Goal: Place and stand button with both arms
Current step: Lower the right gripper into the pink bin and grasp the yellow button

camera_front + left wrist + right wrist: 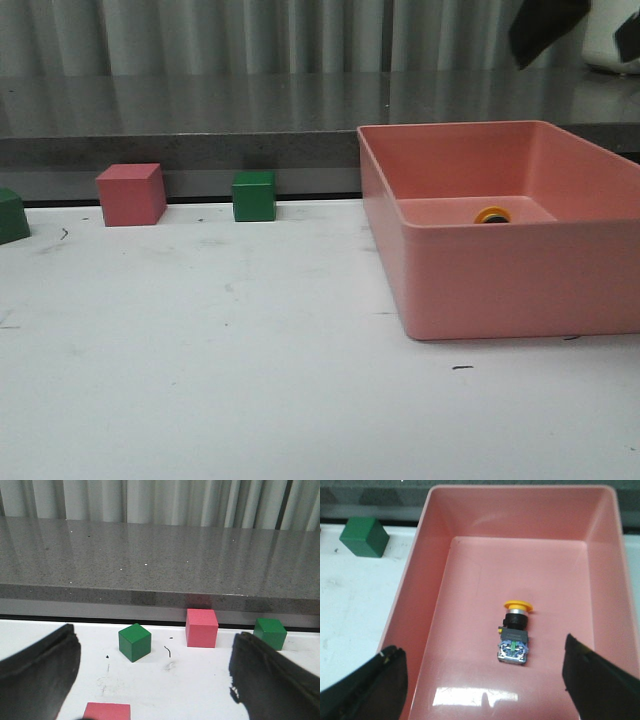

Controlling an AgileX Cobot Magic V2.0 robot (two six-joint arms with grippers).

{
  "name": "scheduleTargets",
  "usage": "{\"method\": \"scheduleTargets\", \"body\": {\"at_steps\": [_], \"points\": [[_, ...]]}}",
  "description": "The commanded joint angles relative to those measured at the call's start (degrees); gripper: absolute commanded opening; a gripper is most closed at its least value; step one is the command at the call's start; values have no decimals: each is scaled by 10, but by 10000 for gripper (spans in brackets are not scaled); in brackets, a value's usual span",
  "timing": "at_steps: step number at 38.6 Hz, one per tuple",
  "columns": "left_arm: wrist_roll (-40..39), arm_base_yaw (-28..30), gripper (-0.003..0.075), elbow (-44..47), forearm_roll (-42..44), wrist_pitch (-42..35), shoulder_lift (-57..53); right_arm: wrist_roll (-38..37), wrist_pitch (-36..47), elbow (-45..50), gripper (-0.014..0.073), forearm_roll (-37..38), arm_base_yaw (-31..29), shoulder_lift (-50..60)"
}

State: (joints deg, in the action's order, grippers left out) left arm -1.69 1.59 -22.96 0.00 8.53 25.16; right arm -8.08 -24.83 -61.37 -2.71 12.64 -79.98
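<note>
Button [515,632] lying sideways in pink bin [427,605].

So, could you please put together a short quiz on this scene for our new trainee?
1. True or false: the yellow-capped push-button lies on its side inside the pink plastic bin.
2. The right hand is: A) shut on the button, B) open above the bin, C) out of view.
3. What colour is the cube nearest the bin in the front view?

Key: 1 true; 2 B; 3 green.
</note>
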Motion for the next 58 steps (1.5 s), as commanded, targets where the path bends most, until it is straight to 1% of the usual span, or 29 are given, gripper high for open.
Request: {"method": "scheduleTargets", "body": {"at_steps": [1,6,12,18,25,37,40,42,46,49,51,58], "points": [[-5,1,575,-21,0,-45,7,-8,-47,-81,643,-1,-1,-45],[-5,1,575,-21,0,-45,7,-30,-132,-168,643,-1,-12,-125],[-5,1,575,-21,0,-45,7,-31,-198,-248,643,-1,-25,-217],[-5,1,575,-21,0,-45,7,-56,-204,-286,643,-1,-39,-281],[-5,1,575,-21,0,-45,7,-57,-208,-316,643,-2,-42,-336],[-5,1,574,-21,0,-45,7,-57,-215,-337,636,-2,-42,-389],[-5,1,574,-21,0,-45,7,-57,-215,-337,585,-2,-42,-390],[-5,1,573,-21,0,-45,7,-57,-216,-337,523,-2,-42,-390],[-5,1,573,-21,0,-45,7,-57,-217,-337,357,-2,-42,-390],[-5,1,573,-21,0,-45,7,-57,-217,-337,277,-2,-42,-388],[-5,1,573,-21,0,-45,7,-57,-219,-337,256,-2,-42,-385],[-5,1,573,-21,0,-45,7,-57,-225,-337,255,-2,-42,-360]]}}
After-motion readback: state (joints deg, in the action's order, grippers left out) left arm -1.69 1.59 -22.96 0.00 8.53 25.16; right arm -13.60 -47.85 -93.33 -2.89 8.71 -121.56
